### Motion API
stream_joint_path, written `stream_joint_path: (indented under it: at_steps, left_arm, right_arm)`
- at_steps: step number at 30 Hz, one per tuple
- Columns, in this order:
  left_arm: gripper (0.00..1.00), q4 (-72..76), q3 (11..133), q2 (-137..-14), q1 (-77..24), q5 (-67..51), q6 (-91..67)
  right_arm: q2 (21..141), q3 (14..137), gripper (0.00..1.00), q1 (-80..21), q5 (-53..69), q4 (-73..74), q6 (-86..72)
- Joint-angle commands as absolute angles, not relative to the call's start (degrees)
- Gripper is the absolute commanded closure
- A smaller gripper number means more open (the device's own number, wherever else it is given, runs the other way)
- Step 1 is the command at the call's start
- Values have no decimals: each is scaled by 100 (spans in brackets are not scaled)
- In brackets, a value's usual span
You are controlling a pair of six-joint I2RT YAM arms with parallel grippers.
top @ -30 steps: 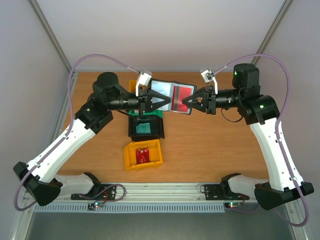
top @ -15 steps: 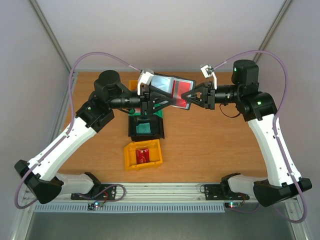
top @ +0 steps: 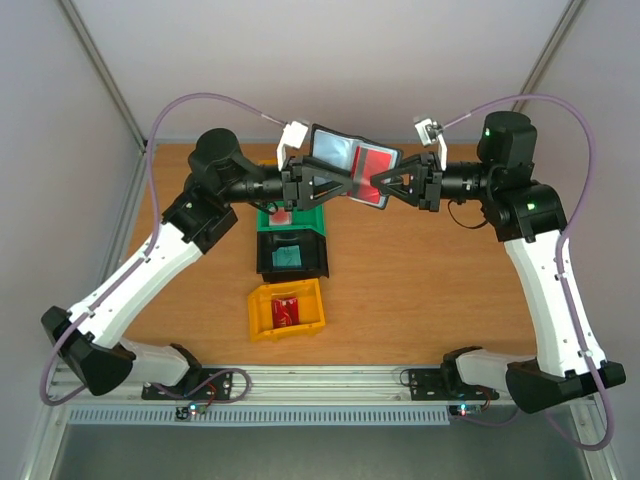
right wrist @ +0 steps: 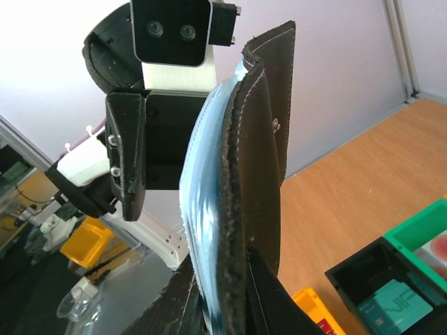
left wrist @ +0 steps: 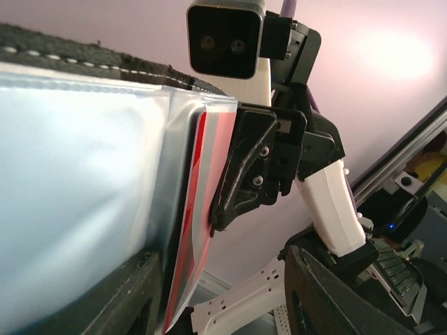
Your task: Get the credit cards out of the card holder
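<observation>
One red card (top: 372,190) sits pocketed in the card holder (top: 335,155), clamped aloft by the right pincer (top: 378,186); left pincer (top: 352,188) stands apart; card likely stiff, light, slick, so pinch its outer edge.

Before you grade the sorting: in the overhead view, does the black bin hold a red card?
No, the black bin holds a teal card.

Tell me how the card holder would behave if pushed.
Probably floppy: the holder is pinched at one edge by the right pincer, and it curves in the right wrist view. The glossy pockets look slippery, so the red card may slide easily.
</observation>
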State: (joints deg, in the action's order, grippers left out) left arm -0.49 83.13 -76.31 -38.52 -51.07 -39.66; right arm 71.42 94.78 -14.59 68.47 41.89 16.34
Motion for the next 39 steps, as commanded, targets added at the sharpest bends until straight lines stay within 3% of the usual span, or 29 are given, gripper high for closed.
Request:
stream_joint_path:
  at_steps: [1, 6, 18, 21, 22, 30, 35, 39]
  left_arm:
    - [54, 1137, 8617, -7991, -4334, -5677, -4482]
    - [67, 604, 8645, -7954, -4402, -5624, -4183]
    - [76, -1398, 8833, -8035, -4546, -4936, -2390]
    - [97, -1181, 8715, -7912, -4586, -5042, -2261]
    - [99, -1094, 8678, -7863, -4595, -5059, -2259]
    - [100, -716, 8295, -7410, -4431, -4781, -2708]
    - [100, -729, 8200, -7296, -4177, -4687, -2833]
    - [100, -706, 8189, -7350, -3813, -4680, -3023]
  right_arm:
    - [7330, 9636, 97, -1828, 6981, 4080, 1744]
    - [7477, 9812, 97, -1832, 6403, 4209, 1718]
    - [7453, 9970, 97, -2357, 6790, 3503, 1385]
    - [7462, 9955, 97, -2364, 6704, 3551, 1424]
    - [7455, 9961, 97, -2364, 6673, 3617, 1481]
    - [7336, 9938, 91, -2255, 6465, 4537, 1999]
    - [7223, 9879, 72, -1996, 6515, 4823, 2049]
    - [7124, 9767, 67, -1743, 6715, 4841, 1947]
